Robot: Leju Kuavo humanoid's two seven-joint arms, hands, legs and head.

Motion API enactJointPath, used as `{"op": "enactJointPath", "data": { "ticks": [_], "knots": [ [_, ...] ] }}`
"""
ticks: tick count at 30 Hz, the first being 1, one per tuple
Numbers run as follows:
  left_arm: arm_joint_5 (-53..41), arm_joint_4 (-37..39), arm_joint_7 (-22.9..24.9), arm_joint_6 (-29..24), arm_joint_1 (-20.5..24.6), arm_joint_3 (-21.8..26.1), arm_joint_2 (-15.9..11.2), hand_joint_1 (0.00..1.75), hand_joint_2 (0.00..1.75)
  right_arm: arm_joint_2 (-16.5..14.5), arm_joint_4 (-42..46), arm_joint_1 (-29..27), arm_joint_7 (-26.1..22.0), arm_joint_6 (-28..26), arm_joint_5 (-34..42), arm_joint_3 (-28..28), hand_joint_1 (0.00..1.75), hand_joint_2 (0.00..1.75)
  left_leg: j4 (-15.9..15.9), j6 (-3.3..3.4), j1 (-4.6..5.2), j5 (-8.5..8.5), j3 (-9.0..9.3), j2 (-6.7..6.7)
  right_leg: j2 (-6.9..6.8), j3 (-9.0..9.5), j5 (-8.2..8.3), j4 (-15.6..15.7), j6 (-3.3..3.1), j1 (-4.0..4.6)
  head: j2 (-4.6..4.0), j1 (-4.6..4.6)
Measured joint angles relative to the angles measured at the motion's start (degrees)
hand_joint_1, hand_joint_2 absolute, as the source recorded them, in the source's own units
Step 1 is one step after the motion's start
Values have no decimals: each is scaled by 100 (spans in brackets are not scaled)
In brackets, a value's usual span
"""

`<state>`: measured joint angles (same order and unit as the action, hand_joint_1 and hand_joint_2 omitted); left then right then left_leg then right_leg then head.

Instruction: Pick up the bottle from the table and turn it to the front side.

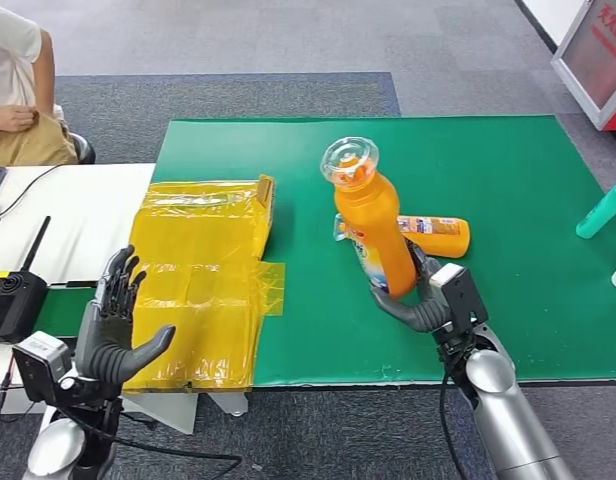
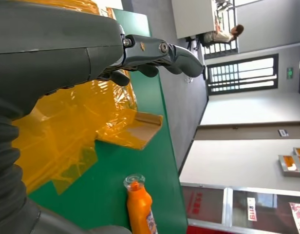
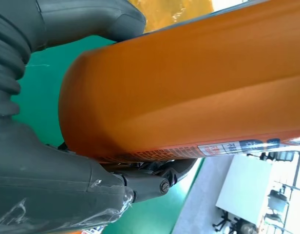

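Fingers of the right hand (image 1: 418, 300) wrap the orange bottle's (image 1: 373, 225) base, holding it tilted above the green mat (image 1: 516, 200). A second bottle (image 1: 441, 236) lies just behind. Far left, the left hand (image 1: 118, 325) hovers spread and empty over yellow plastic (image 1: 199, 280).

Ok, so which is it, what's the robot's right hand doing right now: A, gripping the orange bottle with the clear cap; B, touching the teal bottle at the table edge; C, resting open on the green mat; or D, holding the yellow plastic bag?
A: the right hand wraps the lower body of the orange bottle, tilted with its base off the green mat.
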<state>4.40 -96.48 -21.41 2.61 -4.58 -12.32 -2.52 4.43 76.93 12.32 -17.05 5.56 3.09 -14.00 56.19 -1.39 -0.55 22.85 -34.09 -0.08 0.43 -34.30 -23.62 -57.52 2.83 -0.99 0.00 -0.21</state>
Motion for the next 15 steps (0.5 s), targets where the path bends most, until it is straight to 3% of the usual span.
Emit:
{"op": "enactJointPath", "data": {
  "ticks": [6, 15],
  "knots": [
    [599, 139, 124, 385, 315, -214, -25, 0, 175, -126, 128, -65, -88, -147, 64, -54, 175, 175, 0, -1, 0, -1, -2, 0, 0, -3, 0, 0, 0, 0, 0, 0],
    [1565, 403, 582, 1017, 1016, -922, -3, 0, 175, -438, -64, 21, -339, -600, -497, -517, 175, 175, 0, -3, 0, -4, -7, 0, 0, -7, 3, -1, -2, 1, 0, 1]
  ]
}}
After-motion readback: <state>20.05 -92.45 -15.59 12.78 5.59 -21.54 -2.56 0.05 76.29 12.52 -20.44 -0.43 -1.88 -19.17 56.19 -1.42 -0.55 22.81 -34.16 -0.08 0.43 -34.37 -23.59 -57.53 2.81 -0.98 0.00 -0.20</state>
